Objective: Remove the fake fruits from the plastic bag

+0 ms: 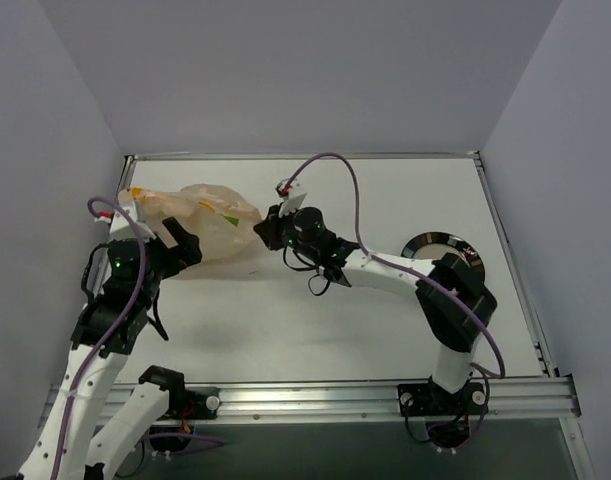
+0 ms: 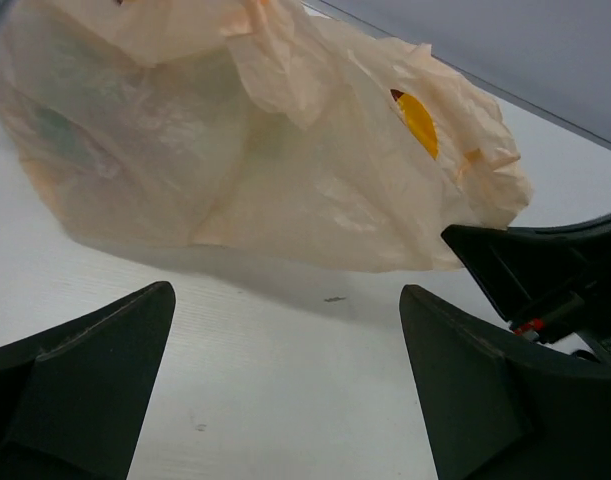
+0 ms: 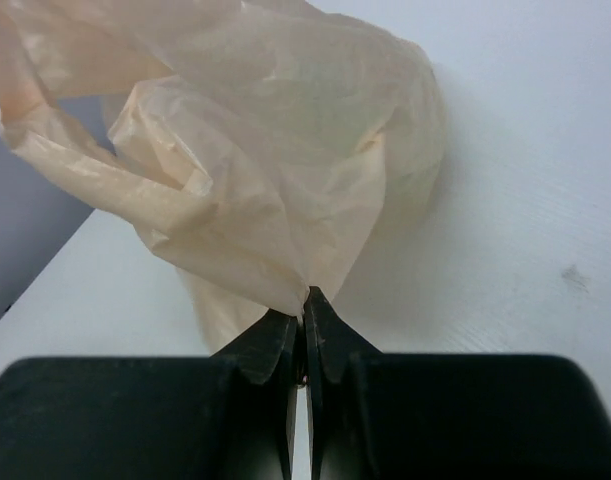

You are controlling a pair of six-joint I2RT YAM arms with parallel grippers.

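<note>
Peach-orange against white counter (image 1: 385,190): pinching edge of crumpled bag (image 1: 210,225) in right gripper (image 3: 305,297), clamped fully on the plastic; hovering left gripper (image 2: 285,300) wide apart, just beside bag.

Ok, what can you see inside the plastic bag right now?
Through the plastic bag a yellow shape, probably a fruit, shows near the end the right gripper pinches. A green shape shows too, partly hidden by crumpled film.

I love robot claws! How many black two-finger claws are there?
2. The left black two-finger gripper hangs open facing the crinkly peach-orange plastic bag; the right gripper is shut, pinching the bag's edge. None seems hidden.
</note>
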